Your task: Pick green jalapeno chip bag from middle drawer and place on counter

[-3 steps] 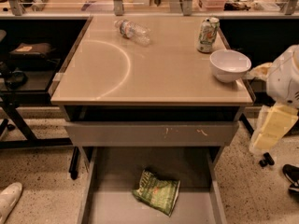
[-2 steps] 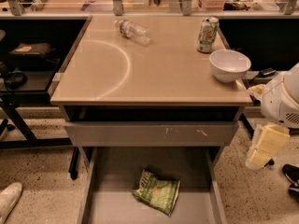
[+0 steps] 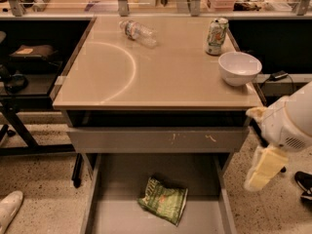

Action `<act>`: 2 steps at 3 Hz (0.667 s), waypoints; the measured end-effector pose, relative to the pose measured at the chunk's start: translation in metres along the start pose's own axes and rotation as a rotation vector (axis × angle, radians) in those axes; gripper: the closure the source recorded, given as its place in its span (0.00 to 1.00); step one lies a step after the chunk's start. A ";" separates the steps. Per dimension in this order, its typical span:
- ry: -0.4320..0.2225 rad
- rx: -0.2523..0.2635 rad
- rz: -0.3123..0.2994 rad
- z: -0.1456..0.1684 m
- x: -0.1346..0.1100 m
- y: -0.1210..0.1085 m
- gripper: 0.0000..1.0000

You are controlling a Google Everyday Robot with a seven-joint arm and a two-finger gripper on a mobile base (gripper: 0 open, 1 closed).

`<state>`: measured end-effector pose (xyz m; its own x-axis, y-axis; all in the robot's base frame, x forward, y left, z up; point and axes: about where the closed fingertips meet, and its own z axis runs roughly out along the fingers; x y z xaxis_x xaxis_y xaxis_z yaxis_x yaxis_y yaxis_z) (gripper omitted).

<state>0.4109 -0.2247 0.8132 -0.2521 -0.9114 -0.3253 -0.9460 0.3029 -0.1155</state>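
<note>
The green jalapeno chip bag (image 3: 164, 200) lies crumpled on the floor of the open middle drawer (image 3: 117, 182), near its middle. The beige counter (image 3: 161, 77) with a white arc mark stands above it. My gripper (image 3: 262, 170) hangs at the right of the drawer, outside its right wall, about level with the counter top and to the right of the bag. It holds nothing that I can see.
On the counter stand a white bowl (image 3: 239, 68) at the right edge, a drink can (image 3: 216, 36) behind it, and a clear plastic bottle (image 3: 138, 31) lying at the back. A closed grey drawer front (image 3: 156, 139) sits above the open drawer. A black shelf (image 3: 24, 77) stands at left.
My arm and gripper have moved down from above the height of the counter top to just about its level. The bag has not moved.
</note>
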 end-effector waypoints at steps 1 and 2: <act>-0.100 -0.109 0.046 0.085 0.008 0.032 0.00; -0.200 -0.153 0.033 0.156 0.010 0.061 0.00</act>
<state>0.3825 -0.1719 0.6570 -0.2522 -0.8237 -0.5078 -0.9617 0.2717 0.0370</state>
